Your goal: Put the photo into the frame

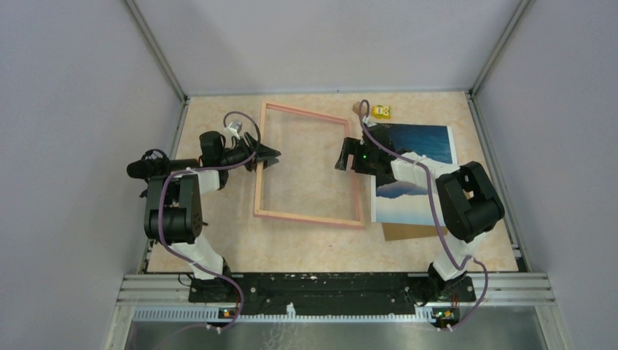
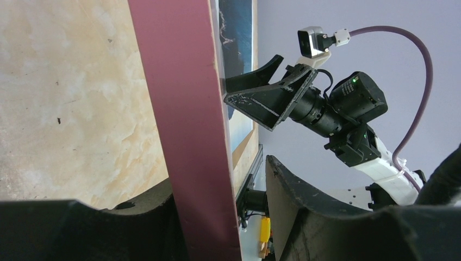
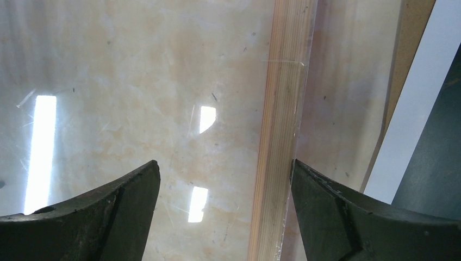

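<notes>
The frame (image 1: 308, 165) is tilted over the middle of the table with its left side raised, a thin pinkish wood rectangle. My left gripper (image 1: 268, 157) straddles its left rail (image 2: 190, 109); the rail rests against one finger, with a gap to the other finger (image 2: 326, 217), so the gripper (image 2: 217, 179) is open. My right gripper (image 1: 341, 157) is open wide over the right rail (image 3: 282, 136), which lies against the inner edge of its right finger (image 3: 348, 217). The photo (image 1: 412, 171), blue sky and clouds, lies face up to the right of the frame, partly under the right arm.
A brown backing board (image 1: 408, 232) pokes out from under the photo's near edge. A small yellow object (image 1: 380, 111) sits at the back near the frame's far right corner. Lamp reflections show on a clear pane (image 3: 136, 109) inside the frame. Walls enclose three sides.
</notes>
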`<state>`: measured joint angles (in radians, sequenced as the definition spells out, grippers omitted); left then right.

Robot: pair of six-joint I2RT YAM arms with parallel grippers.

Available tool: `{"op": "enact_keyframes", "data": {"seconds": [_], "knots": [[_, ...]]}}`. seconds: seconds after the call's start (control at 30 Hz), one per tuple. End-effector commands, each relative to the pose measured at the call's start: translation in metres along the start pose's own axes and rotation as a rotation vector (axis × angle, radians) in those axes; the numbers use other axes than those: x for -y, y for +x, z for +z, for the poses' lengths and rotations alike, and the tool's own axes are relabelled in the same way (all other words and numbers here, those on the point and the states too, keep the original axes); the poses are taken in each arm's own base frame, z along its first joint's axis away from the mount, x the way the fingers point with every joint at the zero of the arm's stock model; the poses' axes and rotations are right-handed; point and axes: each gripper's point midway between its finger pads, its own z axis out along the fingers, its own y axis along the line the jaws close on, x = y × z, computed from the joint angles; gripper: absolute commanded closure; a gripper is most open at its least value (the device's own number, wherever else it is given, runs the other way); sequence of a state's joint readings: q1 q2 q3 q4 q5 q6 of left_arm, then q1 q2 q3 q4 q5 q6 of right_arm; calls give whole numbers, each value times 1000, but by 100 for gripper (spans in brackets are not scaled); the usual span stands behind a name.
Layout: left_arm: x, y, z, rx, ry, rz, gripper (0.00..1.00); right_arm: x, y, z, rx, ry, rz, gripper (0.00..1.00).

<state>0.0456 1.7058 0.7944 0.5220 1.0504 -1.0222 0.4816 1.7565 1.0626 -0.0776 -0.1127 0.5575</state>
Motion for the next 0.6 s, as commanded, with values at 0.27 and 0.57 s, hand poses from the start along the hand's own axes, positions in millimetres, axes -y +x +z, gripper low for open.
{"op": "enact_keyframes", "data": {"seconds": [0.27, 0.57], "knots": [[18, -3, 0, 5, 45, 106, 49, -29, -28, -9, 64, -45, -60, 9], [19, -2, 0, -3, 63, 96, 48, -44, -24, -2, 54, -124, -42, 10]]}}
